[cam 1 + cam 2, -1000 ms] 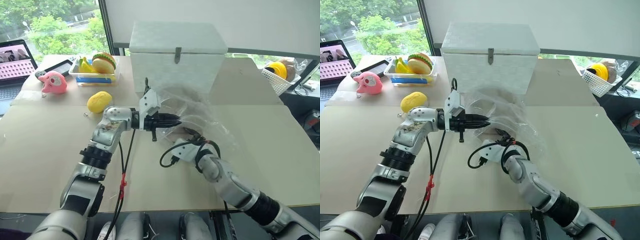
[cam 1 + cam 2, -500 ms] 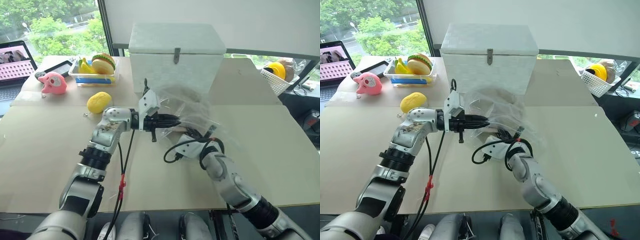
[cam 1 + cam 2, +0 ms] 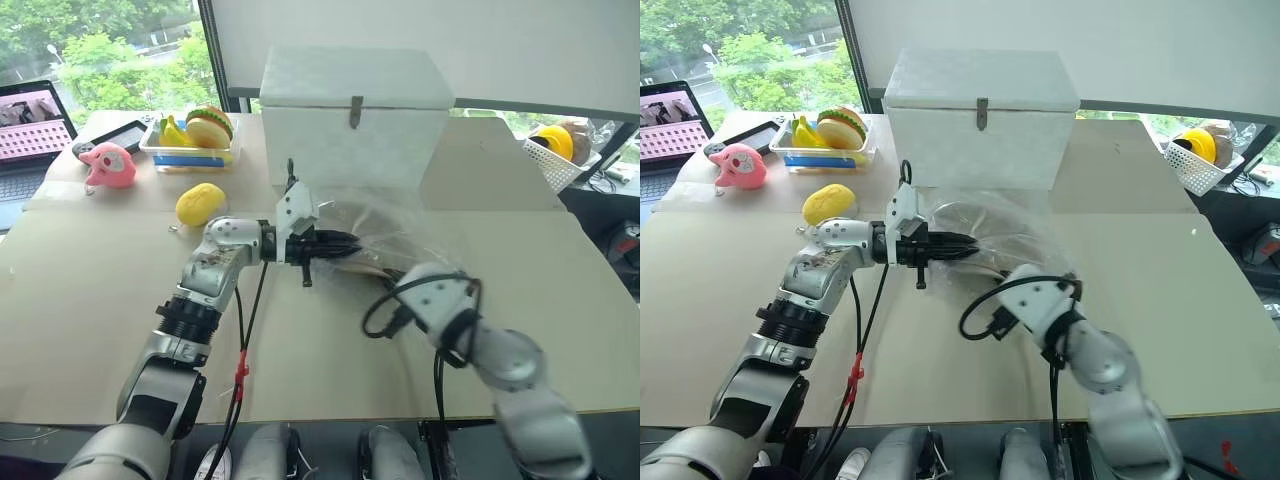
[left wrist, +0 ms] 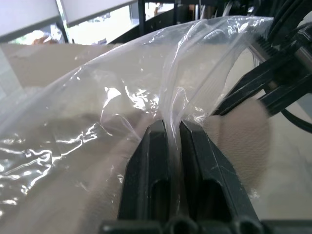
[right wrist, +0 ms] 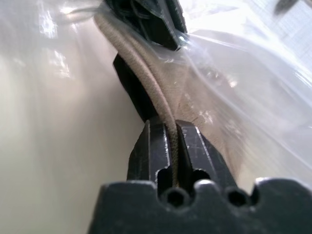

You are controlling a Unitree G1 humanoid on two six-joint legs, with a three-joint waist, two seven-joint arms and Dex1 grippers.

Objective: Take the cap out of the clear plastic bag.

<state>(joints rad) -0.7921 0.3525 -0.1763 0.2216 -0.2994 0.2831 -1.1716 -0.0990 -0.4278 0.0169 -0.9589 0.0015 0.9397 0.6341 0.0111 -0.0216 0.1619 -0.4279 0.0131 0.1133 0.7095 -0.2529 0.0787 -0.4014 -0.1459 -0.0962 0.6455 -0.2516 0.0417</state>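
Cap (image 5: 168, 105) edge pinched in closed right tool (image 5: 171, 131); left tool (image 4: 170, 129) clamped on clear plastic bag (image 4: 97, 87)

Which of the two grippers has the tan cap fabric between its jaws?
The right gripper: its jaws are shut on the cap edge. The left gripper pinches only a fold of the clear plastic bag.
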